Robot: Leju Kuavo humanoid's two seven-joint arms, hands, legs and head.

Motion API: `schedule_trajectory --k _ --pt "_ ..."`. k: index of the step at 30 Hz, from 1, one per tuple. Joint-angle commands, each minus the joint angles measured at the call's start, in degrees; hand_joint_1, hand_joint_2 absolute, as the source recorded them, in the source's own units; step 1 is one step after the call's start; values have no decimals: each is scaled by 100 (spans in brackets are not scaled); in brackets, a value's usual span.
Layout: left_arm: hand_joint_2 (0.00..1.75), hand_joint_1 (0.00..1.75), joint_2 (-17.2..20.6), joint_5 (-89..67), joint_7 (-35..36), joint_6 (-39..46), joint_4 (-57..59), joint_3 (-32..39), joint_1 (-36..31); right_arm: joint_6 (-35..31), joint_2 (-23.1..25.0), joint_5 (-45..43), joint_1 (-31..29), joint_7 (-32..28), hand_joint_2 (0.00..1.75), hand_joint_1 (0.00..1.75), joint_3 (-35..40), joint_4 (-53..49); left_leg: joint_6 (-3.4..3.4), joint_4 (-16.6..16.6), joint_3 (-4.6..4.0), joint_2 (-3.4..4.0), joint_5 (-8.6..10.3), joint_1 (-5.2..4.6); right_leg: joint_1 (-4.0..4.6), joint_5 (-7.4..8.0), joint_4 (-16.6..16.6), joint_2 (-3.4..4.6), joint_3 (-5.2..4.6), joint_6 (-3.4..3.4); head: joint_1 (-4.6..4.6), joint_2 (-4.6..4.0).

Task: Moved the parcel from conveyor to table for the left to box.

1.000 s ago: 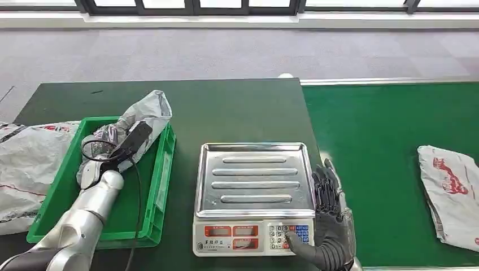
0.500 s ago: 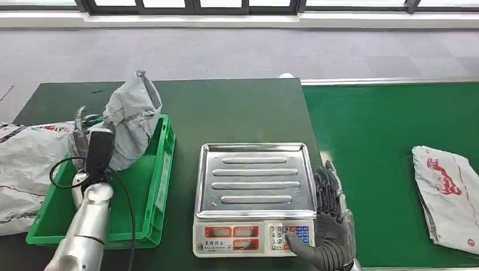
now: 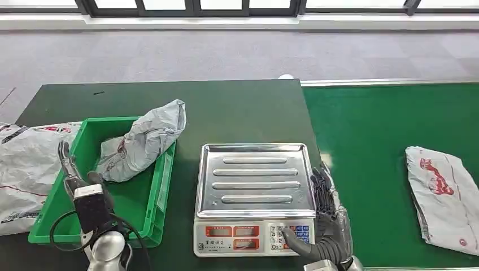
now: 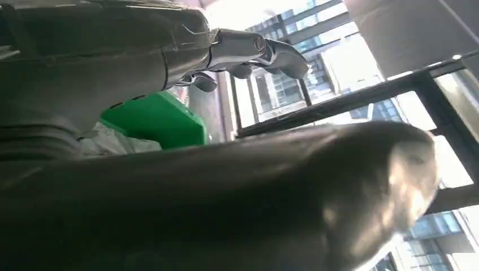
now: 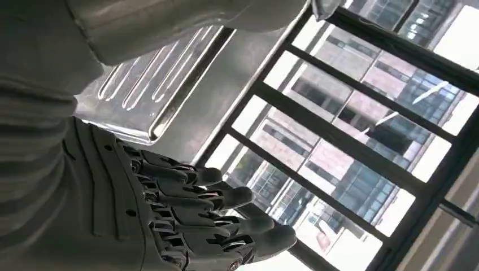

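1. My left hand (image 3: 70, 169) is over the near left part of the green crate (image 3: 148, 212). Its fingers point up and apart, and it holds nothing. The wrist camera block covers the palm, so I cannot see the lower part of the hand.
2. My right hand (image 3: 327, 217) rests beside the right edge of the scale (image 3: 254, 197), fingers straight and a little apart, empty — the thumb reaches onto the keypad. The wrist is cut by the picture's lower edge.
3. The grey parcel (image 3: 141, 144) lies in the crate, crumpled, and its far end leans over the crate's right wall onto the dark green table (image 3: 237, 110).
4. A second parcel (image 3: 446, 195) with red print lies on the conveyor (image 3: 373, 141), well apart from my right hand — its right side is cut off.
5. More white bags (image 3: 25, 169) lie left of the crate, only partly visible.
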Motion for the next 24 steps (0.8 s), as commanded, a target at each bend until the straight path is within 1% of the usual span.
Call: schedule_trajectory --k 1,2,3,4,5,6,8,11,13,14,16,17,18,19,20,21,22,23,24 --pt "0 0 -149 -109 62 37 -486 -252 610 -116 -102 328 -184 410 175 0 -280 264 -2 -5 -5 4 0 3 3 2 -8 1 -4 -1 0 0" --pt "0 0 -132 150 -234 -141 -715 -365 760 -212 -190 542 -302 752 175 0 -511 381 -2 -9 -5 5 1 3 3 4 -13 2 -2 -1 0 0" --pt "0 0 -164 498 -619 -268 -952 -448 879 -700 -185 1447 -416 1376 175 0 -924 544 -2 -11 -10 6 3 4 4 6 -16 2 -6 -1 0 0" --pt "0 0 -74 796 -619 -456 -1272 -663 994 -1036 -210 2270 -602 2008 175 0 -1299 750 0 -5 -8 6 -1 4 4 4 -11 5 -3 0 0 0" --pt "0 0 -30 946 -619 -554 -1383 -838 1092 -1222 -378 3106 -794 2576 175 0 -1652 994 1 -9 -9 14 1 5 6 9 -19 11 -5 1 0 0" --pt "0 0 12 1133 -619 -738 -1472 -1034 1161 -1300 -629 4196 -1091 3305 175 0 -2060 1370 1 -11 -16 8 4 6 7 12 -23 5 -8 2 0 0" --pt "0 0 -15 1096 -619 -700 -1476 -1084 1174 -1267 -794 4126 -1294 3274 175 0 -2179 1604 6 -18 -14 9 11 6 6 21 -36 4 -5 6 0 0" --pt "0 0 -15 1096 -619 -700 -1476 -1084 1174 -1267 -794 4126 -1294 3274 175 0 -2179 1604 7 -13 -24 -13 15 1 1 18 -32 -14 -9 5 0 0" --pt "0 0 -15 1096 -619 -700 -1476 -1084 1174 -1267 -794 4126 -1294 3274 175 0 -2179 1604 8 -8 -26 0 12 -1 0 19 -26 0 -14 7 2 0" --pt "0 0 21 1139 -619 -701 -1422 -1062 1112 -1247 -705 4181 -1256 3303 175 0 -2116 1553 5 -3 -21 0 6 -1 1 17 -21 0 -9 12 2 0" --pt "0 0 21 1139 -619 -701 -1422 -1062 1112 -1247 -705 4181 -1256 3303 175 0 -2116 1553 4 -1 -16 -3 5 -6 -4 14 -14 -4 -10 14 2 0" --pt "0 0 51 1281 -619 -845 -1443 -1109 1102 -1374 -731 4605 -1271 3546 175 0 -2184 1560 2 -7 -21 -8 10 -5 -2 18 -19 -8 -14 12 2 0" --pt "0 0 111 1355 -619 -1158 -1355 -1210 1054 -1341 -850 4822 -1464 3829 175 0 -2278 1766 1 -8 -21 -7 10 -2 0 19 -22 -7 -13 11 2 0" --pt "0 0 91 1331 -619 -1328 -1286 -1304 940 -1187 -1104 5047 -1679 4014 175 0 -2425 2038 5 -3 -18 -6 7 -5 -2 16 -15 -4 -12 15 2 0" --pt "0 0 118 1296 -619 -1399 -1318 -1412 838 -1022 -1604 5428 -1880 4475 175 0 -2302 2442 4 -5 -19 -4 9 -2 0 18 -17 -3 -13 14 2 0" --pt "0 0 113 1281 -619 -1360 -1291 -1443 795 -989 -1711 5428 -2025 4497 175 0 -2308 2668 7 -3 -23 -5 12 0 2 22 -18 -4 -16 16 2 0" --pt "0 0 149 1250 -619 -1294 -1379 -1518 733 -871 -2324 5428 -2210 5014 175 0 -1945 3223 7 -12 -27 -5 20 -1 1 29 -26 -6 -20 15 2 0" --pt "0 0 167 1231 -619 -1219 -1438 -1547 740 -870 -2523 5428 -2382 5244 175 0 -1729 3537 10 1 -21 -9 10 -1 1 18 -15 -8 -14 18 2 0" --pt "0 0 176 1307 -619 -1193 -1612 -1531 826 -779 -2751 5428 -2664 5403 175 0 -1721 4106 15 -5 -27 4 18 0 2 34 -28 3 -20 23 2 0"
